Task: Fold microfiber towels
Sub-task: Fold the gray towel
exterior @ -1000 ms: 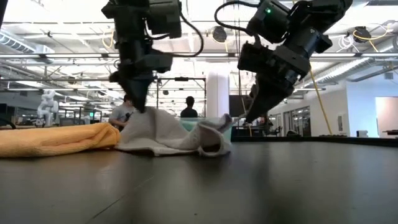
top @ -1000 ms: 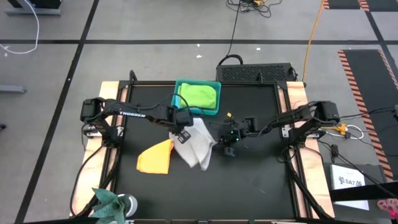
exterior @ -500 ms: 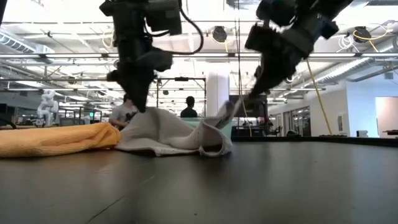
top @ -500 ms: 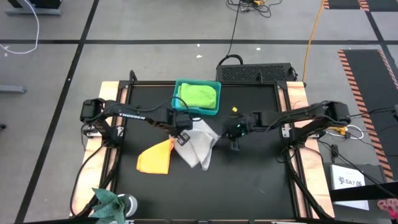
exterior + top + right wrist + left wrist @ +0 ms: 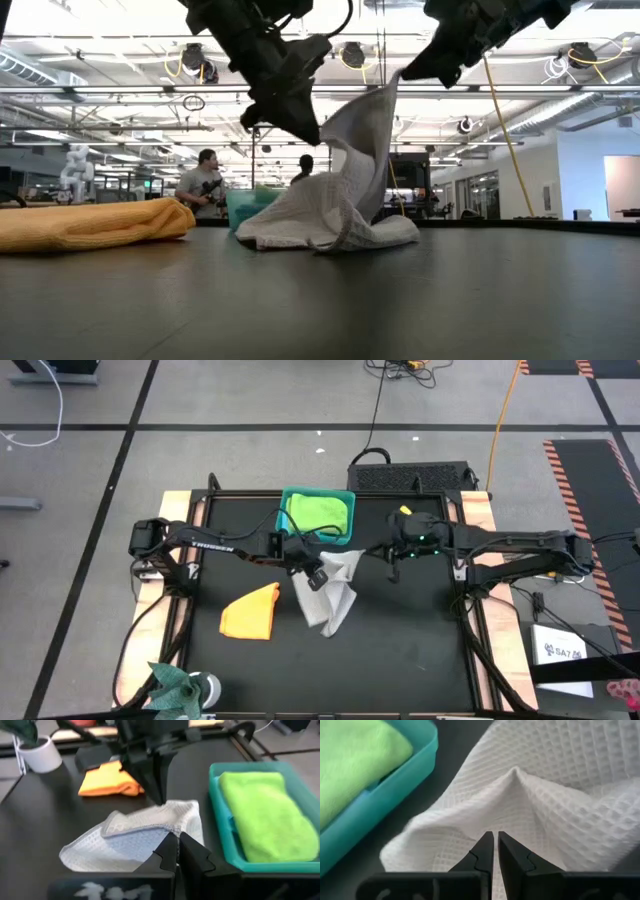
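Observation:
A light grey waffle-weave towel [image 5: 335,595] lies mid-table, with one part raised between my two grippers. My left gripper [image 5: 318,577] is shut on its upper left part and my right gripper [image 5: 387,558] on its raised right corner. In the low view the left gripper [image 5: 312,133] is lower than the right gripper [image 5: 402,76]. An orange-yellow towel [image 5: 250,610] lies bunched on the table to the left. A folded lime green towel [image 5: 320,512] rests in the teal bin [image 5: 345,540] at the far side. My left gripper pinches a raised fold of the grey towel [image 5: 512,780] between its two fingertips, slanting down from the table's left. That fold stands clear of the table, and the cloth falls away below it. My right gripper pinches the towel's top corner [image 5: 388,88], slanting down from the right. The cloth hangs from it in a steep sheet, and the lower bulk [image 5: 320,228] lies on the table.
The teal bin stands just beyond the grey towel, close to both grippers. A white cup [image 5: 205,688] with a green plant is at the near left corner. Bare black table [image 5: 400,650] lies on the near right.
My right gripper has risen and gone toward the far right, drawing the grey towel's corner up into a standing sheet. My left gripper has tipped and moved right and slightly up with its fold. The towel has slid right, away from the orange-yellow towel; its lower part stays on the table.

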